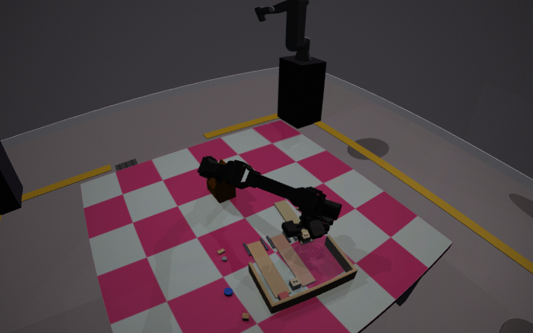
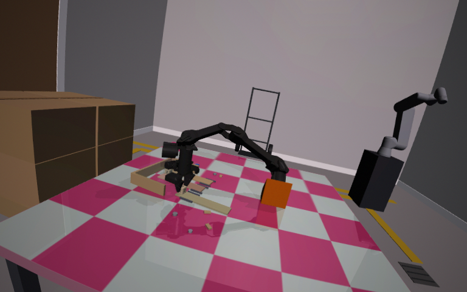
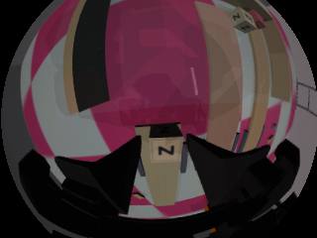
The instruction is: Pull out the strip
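The largest thing was the worktop (image 1: 168, 251) (image 2: 247, 254), checked in pink and pale squares, with the black arm (image 1: 275, 184) (image 2: 255, 148) arched across it. Near its far end lay the low wooden frame (image 1: 314, 293) (image 2: 148, 184) (image 3: 76, 64), open on the side towards the arm's base.

Three strips came next in size. The pale strip (image 1: 286, 211) (image 2: 210, 204) (image 3: 161, 190) reached out of the frame towards the base, looking already drawn well out; the pinkish strip (image 1: 292, 259) (image 2: 196, 187) (image 3: 223, 74) and the tan strip (image 1: 267, 266) (image 2: 204, 179) (image 3: 260, 84) ran into the frame. Over the pale strip's inner end, the fingers (image 1: 303, 235) (image 2: 182, 189) stood a little over half open, one to either side of the labelled cube (image 1: 305, 235) (image 2: 183, 189) (image 3: 165, 149), with hold of nothing.

That cube, marked with an N, sat on the pale strip's inner end. A second lettered cube (image 1: 294, 283) (image 3: 243, 20) stood inside the frame, beside the pinkish strip, and a small red block (image 1: 283, 295) (image 3: 258, 19) lay near the tan one.

The labelled cube would probably handle as light, stiff wood, hardly fragile, its smooth faces perhaps a little slippery. The best hold seemed to be square across two opposite side faces, at mid-height, fingertips kept off the strip so that only the cube would rise.
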You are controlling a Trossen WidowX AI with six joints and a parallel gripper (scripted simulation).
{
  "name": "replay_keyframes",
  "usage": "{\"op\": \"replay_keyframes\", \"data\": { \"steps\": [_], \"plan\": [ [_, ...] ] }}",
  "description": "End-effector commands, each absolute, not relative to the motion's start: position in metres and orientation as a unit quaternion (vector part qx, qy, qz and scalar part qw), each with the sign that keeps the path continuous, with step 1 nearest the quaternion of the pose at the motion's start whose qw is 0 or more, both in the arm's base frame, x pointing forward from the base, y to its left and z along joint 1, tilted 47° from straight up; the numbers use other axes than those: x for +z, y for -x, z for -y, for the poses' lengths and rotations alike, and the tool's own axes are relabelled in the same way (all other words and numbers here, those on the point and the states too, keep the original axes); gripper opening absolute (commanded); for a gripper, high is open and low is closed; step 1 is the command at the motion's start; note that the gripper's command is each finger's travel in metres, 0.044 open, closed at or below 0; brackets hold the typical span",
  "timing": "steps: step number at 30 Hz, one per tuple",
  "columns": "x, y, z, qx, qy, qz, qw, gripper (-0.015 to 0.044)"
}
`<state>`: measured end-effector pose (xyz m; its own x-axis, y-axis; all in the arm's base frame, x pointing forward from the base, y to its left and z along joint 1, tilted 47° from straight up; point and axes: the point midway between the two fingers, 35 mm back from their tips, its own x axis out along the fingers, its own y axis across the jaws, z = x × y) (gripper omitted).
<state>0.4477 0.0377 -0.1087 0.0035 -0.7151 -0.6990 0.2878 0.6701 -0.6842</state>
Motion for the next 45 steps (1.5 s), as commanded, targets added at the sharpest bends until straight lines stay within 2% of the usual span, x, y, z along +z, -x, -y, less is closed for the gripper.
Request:
{"op": "replay_keyframes", "data": {
  "steps": [1, 6, 10, 18, 22, 45],
  "plan": [
    [-0.113, -0.445, -0.034, -0.365, 0.183, -0.605, 0.684, 0.025],
    [-0.113, -0.445, -0.034, -0.365, 0.183, -0.605, 0.684, 0.025],
    [-0.111, -0.447, -0.036, -0.365, 0.178, -0.604, 0.686, 0.0145],
    [-0.111, -0.447, -0.036, -0.365, 0.178, -0.604, 0.686, 0.0092],
    [-0.11, -0.445, -0.037, -0.365, 0.178, -0.604, 0.686, 0.0],
    [-0.073, -0.388, -0.057, -0.364, 0.183, -0.606, 0.683, 0.0]
  ]
}}
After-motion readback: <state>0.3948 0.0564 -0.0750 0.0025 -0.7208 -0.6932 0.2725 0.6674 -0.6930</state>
